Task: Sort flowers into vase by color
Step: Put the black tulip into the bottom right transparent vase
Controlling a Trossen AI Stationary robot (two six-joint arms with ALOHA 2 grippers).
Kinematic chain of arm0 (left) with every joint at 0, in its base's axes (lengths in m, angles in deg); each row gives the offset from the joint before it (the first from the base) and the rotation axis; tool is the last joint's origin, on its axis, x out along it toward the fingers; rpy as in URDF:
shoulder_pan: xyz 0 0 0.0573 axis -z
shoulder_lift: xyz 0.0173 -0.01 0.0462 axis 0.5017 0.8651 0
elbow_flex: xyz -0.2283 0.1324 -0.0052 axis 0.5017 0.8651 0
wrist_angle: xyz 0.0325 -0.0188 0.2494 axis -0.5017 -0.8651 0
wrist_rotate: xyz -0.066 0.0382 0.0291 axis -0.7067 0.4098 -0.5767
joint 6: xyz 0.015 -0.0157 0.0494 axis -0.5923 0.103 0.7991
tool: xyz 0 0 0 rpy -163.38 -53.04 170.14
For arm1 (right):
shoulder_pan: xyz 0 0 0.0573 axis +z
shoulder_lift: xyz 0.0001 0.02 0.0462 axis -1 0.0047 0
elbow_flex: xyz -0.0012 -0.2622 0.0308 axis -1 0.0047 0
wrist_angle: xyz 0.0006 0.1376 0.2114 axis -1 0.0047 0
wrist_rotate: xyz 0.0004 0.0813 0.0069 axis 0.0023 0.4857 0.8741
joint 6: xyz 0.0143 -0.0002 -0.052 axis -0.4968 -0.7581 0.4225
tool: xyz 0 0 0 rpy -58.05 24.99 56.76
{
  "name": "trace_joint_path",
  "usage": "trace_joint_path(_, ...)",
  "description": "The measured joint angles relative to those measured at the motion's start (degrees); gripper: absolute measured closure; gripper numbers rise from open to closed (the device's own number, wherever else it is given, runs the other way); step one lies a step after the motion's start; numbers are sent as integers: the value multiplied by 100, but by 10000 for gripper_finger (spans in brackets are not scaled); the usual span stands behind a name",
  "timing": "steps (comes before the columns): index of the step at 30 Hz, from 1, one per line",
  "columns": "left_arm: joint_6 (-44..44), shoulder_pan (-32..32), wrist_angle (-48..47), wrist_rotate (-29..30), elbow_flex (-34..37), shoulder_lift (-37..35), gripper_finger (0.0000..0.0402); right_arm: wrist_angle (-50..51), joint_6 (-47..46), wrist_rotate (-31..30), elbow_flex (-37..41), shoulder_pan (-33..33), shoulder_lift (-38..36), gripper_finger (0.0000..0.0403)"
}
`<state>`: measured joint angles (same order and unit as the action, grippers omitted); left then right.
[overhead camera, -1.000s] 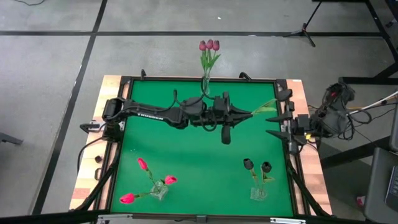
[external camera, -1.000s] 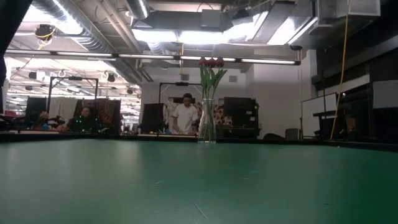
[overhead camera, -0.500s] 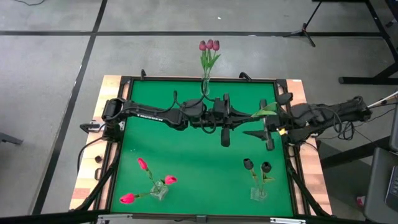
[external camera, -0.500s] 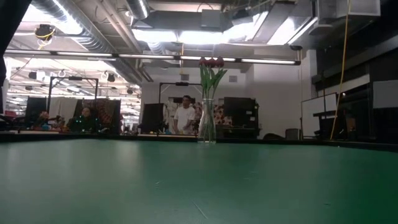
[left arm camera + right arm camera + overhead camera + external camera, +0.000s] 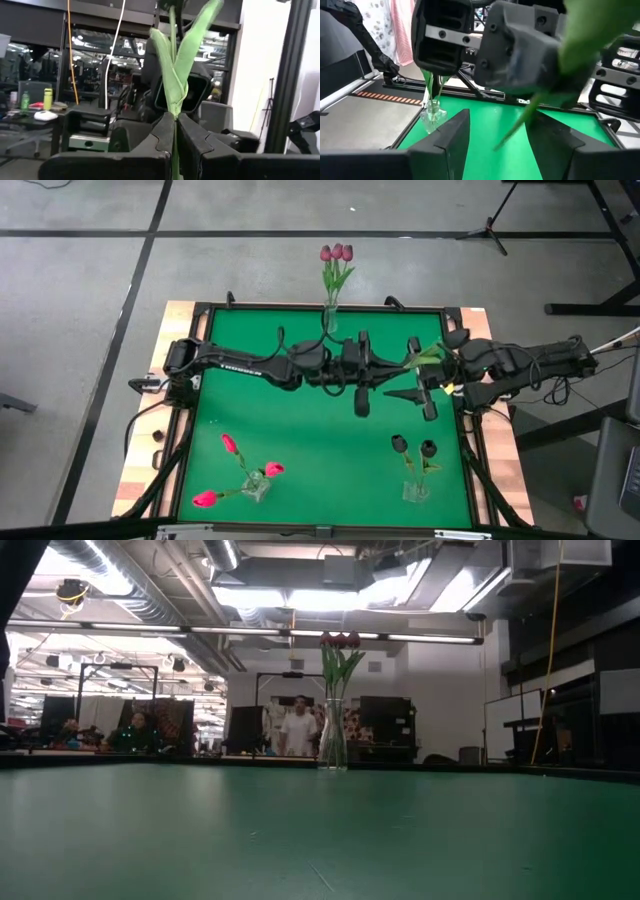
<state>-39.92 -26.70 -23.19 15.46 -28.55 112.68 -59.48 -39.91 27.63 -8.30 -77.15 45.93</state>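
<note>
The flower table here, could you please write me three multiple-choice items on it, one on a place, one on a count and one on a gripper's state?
1. Where does the vase of mauve tulips stand?
A. at the table's far edge
B. near left corner
C. near right corner

2. How many pink-red tulips are in the near-left vase?
A. one
B. three
C. five

3. What is the left gripper doing?
A. hanging open
B. pressing the table
C. shut on a green stem

Answers: 1 A, the high view shows it mid far edge. 2 B, three heads fan out. 3 C, its fingers pinch the stem in the left wrist view.
</note>
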Motion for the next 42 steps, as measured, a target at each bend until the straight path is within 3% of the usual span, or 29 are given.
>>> trace_joint_path(8,-3,3,36,-13,0,0,393,29,73,-115,2,0,56,230)
trace_joint_path(23,-3,47,-1,-8,0,0,393,-138,278,-329,7,2,51,392)
trace_joint_path(30,26,85,-162,281,-10,-1,386,-109,355,-705,13,18,34,396)
trace_joint_path(38,256,195,-1117,721,-11,-278,326,394,198,-1033,17,20,-873,398)
trace_joint_path(42,398,327,-1746,1563,4,-520,299,861,-104,-1408,-4,15,-1516,400)
